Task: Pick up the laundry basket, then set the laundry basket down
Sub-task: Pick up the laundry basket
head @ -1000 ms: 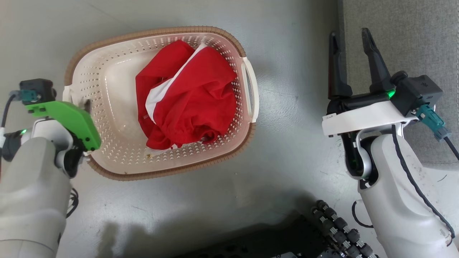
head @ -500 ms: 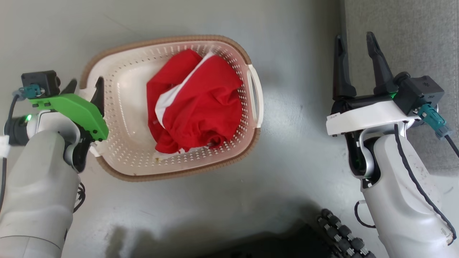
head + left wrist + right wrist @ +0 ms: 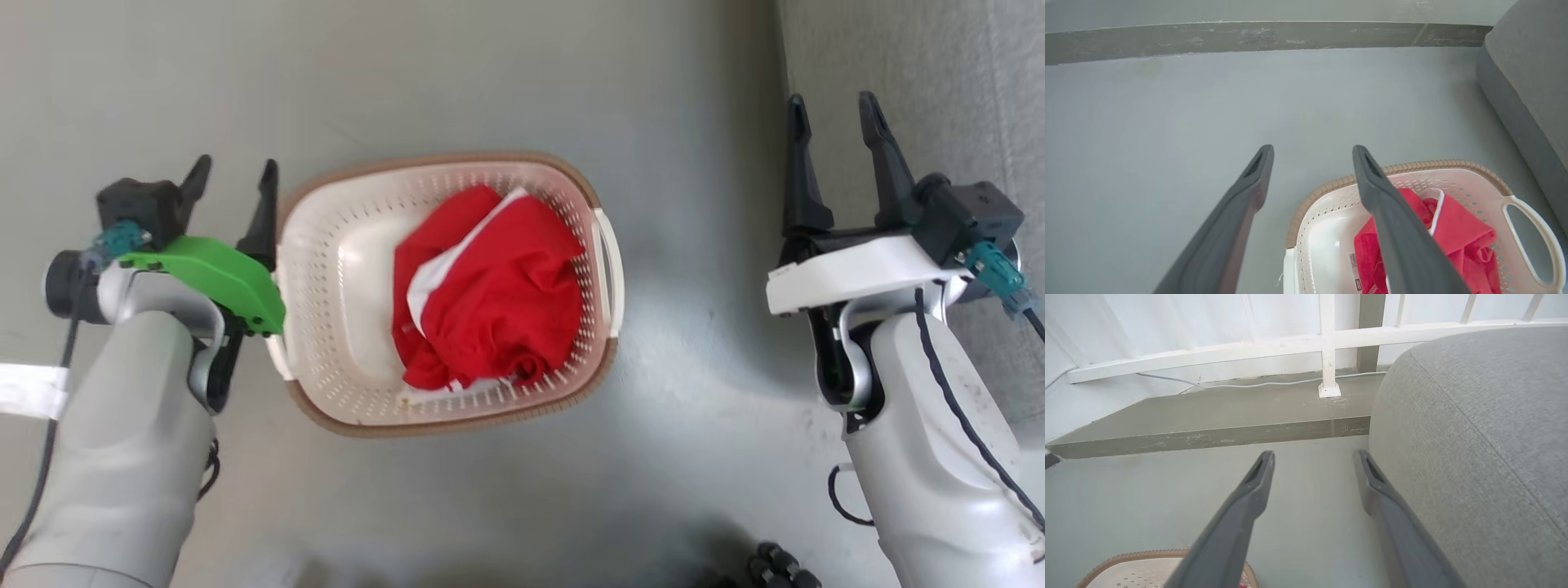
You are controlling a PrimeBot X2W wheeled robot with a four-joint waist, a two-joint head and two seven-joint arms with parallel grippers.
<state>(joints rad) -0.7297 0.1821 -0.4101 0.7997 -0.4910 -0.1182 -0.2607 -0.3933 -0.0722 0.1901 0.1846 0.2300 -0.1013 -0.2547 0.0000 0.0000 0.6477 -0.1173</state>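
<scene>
Closest in the head view, two pale forearms rise from the lower corners. The left gripper, behind a green bracket, has its fingers spread with nothing between them. Its inner finger runs right along the left end of the laundry basket, and whether it touches the rim cannot be told. The right gripper is likewise spread and empty, well apart from the basket, its fingers showing against the edge of a grey sofa

The basket stands on the grey floor between the arms, nearer the left one, brown rim upward. Its white handle on the far side faces the right arm. A crumpled red garment with a white stripe lies inside, toward the right half, and the left half of the bottom is bare

From the left wrist, the parted fingers frame bare floor. The basket sits at the lower right, partly behind one finger, with the garment in it. Beyond are the sofa and a low ledge

From the right wrist, the basket's rim peeks in at the bottom left and the sofa cushion is on the right. Farther off, the ledge carries a thin white cable and a white railing
</scene>
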